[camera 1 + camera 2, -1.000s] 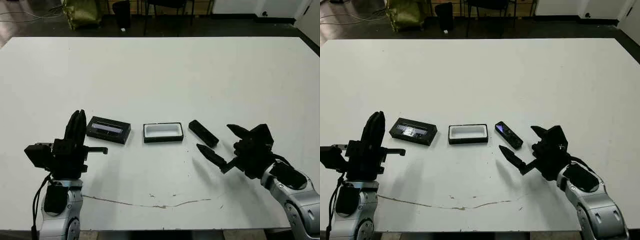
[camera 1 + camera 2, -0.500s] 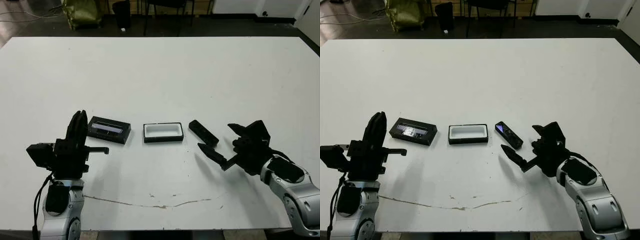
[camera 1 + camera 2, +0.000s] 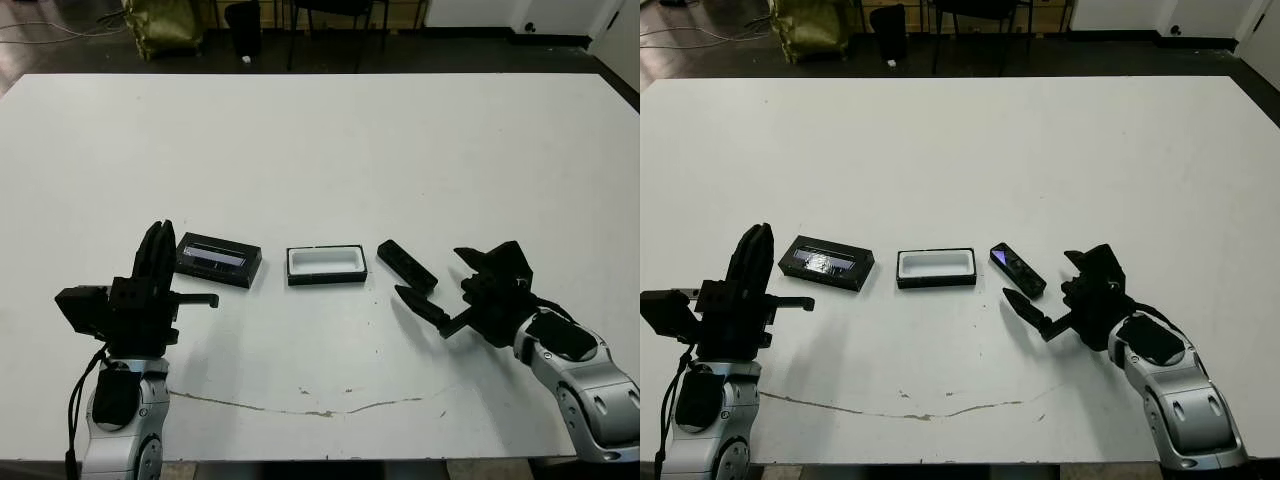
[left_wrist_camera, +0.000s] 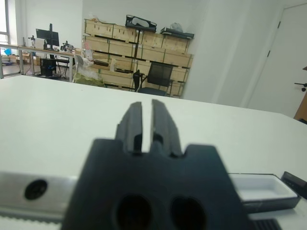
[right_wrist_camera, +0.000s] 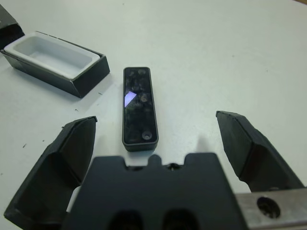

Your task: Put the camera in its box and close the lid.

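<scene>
**Right arm closes in on the camera, fingers spread**

Since a second ago the right gripper (image 3: pixel 452 282) has crept forward and leftward toward the camera (image 3: pixel 406 266), while the left gripper (image 3: pixel 152 270) has barely shifted and nothing on the desk (image 3: pixel 330 140) has moved.

What the coming grasp turns on is where the camera lies relative to the right arm's fingers. It rests flat on the desk just right of the box (image 3: pixel 325 265), apart from it, with its screen face up. In the right wrist view the camera (image 5: pixel 139 108) sits straight ahead between the two widely spread fingers (image 5: pixel 62 163), its long axis running roughly along the line of approach, tilted only slightly. So the fingers stand on either side of its narrow width, which suits a pinch across the short sides. The near finger tip lies just short of the camera's near end; I see no contact yet.

From the head views the camera's long axis runs diagonally, far end toward the box, near end toward the right arm. The right arm is clearly nearer.

The left fingers are almost together, holding nothing, beside the lid (image 3: pixel 218 259), which lies left of the box.
</scene>
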Controlling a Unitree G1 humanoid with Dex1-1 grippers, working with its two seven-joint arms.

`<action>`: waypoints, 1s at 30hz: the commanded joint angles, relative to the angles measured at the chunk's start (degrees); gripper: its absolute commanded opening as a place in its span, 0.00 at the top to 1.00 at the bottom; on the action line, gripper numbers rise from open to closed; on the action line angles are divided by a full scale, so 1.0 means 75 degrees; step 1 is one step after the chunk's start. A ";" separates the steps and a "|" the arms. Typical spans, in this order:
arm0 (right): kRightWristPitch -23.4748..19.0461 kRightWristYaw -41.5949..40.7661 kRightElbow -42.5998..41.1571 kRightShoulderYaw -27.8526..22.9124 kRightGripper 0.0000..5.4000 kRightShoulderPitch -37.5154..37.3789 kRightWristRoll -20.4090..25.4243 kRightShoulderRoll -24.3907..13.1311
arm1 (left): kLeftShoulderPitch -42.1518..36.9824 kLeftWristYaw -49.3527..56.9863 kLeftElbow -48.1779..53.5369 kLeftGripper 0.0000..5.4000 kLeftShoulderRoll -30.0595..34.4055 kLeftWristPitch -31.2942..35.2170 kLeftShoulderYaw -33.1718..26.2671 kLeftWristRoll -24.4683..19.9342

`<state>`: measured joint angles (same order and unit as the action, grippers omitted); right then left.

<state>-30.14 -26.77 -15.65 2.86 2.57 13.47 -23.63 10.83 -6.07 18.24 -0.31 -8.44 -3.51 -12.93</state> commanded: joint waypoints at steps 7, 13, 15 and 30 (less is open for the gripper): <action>0.0023 -0.0093 0.0091 0.0080 0.02 -0.0042 -0.0109 -0.0066 | 0.0085 -0.0020 -0.0073 1.00 -0.0004 0.0070 -0.0014 -0.0059; 0.0030 -0.0180 0.0137 0.0088 0.24 -0.0043 -0.0090 -0.0049 | 0.0097 0.0040 -0.0050 1.00 -0.0017 0.0097 -0.0009 0.0014; 0.0065 -0.0217 0.0181 0.0084 0.33 -0.0040 -0.0085 -0.0047 | 0.0099 0.0035 -0.0054 1.00 -0.0027 0.0091 -0.0011 -0.0007; 0.0254 -0.0253 0.0277 0.0242 0.95 -0.0028 -0.0473 -0.0088 | 0.0101 0.0005 -0.0114 1.00 -0.0022 0.0006 -0.0014 0.0006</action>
<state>-28.79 -28.38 -14.74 4.31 2.64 10.43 -23.75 10.85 -6.09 18.26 -0.37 -8.66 -3.42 -12.83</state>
